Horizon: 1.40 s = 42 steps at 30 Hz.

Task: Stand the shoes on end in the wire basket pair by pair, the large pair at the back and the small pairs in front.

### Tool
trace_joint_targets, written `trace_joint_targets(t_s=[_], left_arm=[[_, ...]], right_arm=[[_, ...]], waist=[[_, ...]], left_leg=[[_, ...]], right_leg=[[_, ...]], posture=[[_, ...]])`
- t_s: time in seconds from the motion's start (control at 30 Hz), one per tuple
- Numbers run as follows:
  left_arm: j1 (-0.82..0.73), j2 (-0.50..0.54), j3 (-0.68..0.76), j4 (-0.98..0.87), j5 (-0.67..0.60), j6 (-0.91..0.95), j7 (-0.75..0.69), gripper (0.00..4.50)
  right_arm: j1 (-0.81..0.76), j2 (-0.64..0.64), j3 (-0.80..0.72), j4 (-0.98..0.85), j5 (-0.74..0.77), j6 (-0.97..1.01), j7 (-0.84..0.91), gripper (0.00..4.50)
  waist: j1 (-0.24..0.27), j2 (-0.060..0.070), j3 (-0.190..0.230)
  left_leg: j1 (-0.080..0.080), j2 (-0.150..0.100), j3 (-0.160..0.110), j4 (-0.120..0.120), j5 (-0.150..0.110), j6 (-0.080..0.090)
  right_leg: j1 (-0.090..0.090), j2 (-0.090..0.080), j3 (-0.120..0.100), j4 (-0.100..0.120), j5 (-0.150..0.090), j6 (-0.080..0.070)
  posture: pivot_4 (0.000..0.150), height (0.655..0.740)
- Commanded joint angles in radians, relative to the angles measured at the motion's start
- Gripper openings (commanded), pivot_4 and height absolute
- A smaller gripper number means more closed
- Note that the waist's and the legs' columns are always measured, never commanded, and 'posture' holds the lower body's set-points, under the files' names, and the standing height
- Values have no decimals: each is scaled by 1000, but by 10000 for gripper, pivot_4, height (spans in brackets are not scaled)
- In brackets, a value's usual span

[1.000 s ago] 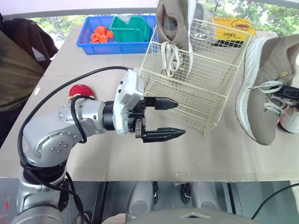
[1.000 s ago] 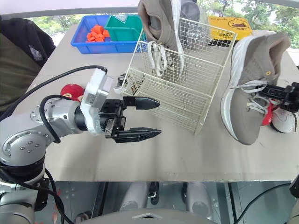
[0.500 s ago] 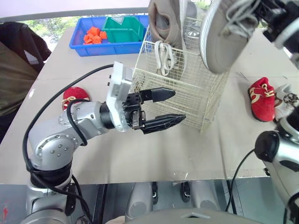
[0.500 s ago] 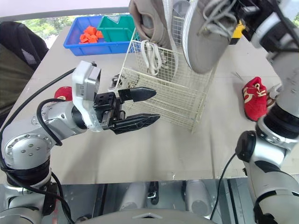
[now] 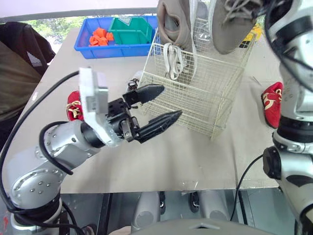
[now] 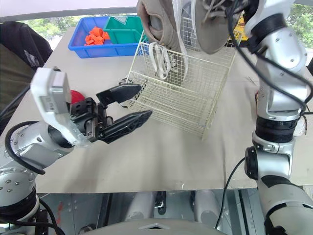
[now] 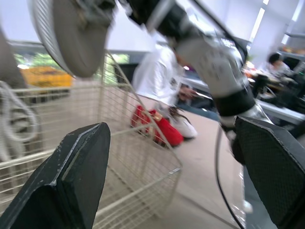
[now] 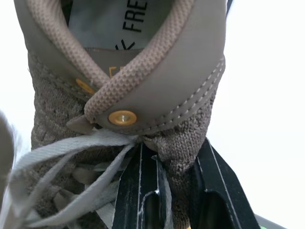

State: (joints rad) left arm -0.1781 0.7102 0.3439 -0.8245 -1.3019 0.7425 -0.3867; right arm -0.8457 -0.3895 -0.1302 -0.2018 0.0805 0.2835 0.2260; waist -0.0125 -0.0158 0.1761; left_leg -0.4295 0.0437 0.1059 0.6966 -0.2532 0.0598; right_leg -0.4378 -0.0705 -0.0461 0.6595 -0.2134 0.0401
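So the right gripper (image 8: 177, 191) pinches the taupe sneaker (image 8: 128, 62) by its soft knit upper, probably light but floppy; heel seems firmer. The left gripper (image 5: 168, 102) gapes open.

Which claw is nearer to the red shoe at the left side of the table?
Left. The left claw hovers open before the basket, right of that red shoe. The right claw is high over the basket's far side, gripping a tan shoe.
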Motion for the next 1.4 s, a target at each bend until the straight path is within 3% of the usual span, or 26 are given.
trace_joint_targets(t_s=[0.03,0.23,0.53,0.63,0.83,1.1,1.2,1.4], left_arm=[[36,24,39,-23,13,-48,-8,45000],[28,44,20,5,42,-77,-26,45000],[35,49,2,40,88,-101,-70,45000],[53,51,8,43,101,-104,-84,45000],[73,44,7,46,127,-114,-101,45000],[111,45,30,23,132,-127,-84,45000],[149,48,50,5,133,-133,-80,45000],[190,53,71,-4,146,-147,-82,45000]], right_arm=[[106,35,38,-12,-62,-69,-52,562],[294,64,137,42,-152,-133,-54,562],[381,157,89,27,-40,-53,-39,562],[361,97,65,62,-2,-77,49,562],[200,-63,57,329,4,-232,209,562],[8,-55,103,681,-26,-436,282,562],[6,-27,109,708,-25,-463,280,562],[163,18,108,504,-6,-385,251,562]], waist=[[1,-2,-2],[0,-3,-2],[0,-13,-9],[0,-15,-10],[0,-16,-10],[-9,-18,-12],[-15,-19,-13],[-30,-22,-16]], left_leg=[[0,0,0,0,0,0],[7,1,1,0,0,-1],[15,3,2,-3,-2,-6],[16,3,3,-5,-3,-6],[17,3,4,-8,-2,-6],[19,3,5,-8,-4,-2],[19,4,6,-10,-4,-3],[20,7,6,-12,-2,-7]], right_leg=[[0,0,0,0,0,0],[7,-1,1,-1,-2,-4],[13,0,2,-2,-3,-5],[13,-1,2,-4,-2,-5],[13,-1,3,-7,-1,-6],[13,0,5,-8,1,-9],[13,-1,6,-8,1,-9],[13,-4,6,-9,1,-9]], posture=[[1500,7400],[1500,7400],[1500,7400],[1500,7400],[1500,7400],[1500,7400],[1500,7400],[1500,7400]])
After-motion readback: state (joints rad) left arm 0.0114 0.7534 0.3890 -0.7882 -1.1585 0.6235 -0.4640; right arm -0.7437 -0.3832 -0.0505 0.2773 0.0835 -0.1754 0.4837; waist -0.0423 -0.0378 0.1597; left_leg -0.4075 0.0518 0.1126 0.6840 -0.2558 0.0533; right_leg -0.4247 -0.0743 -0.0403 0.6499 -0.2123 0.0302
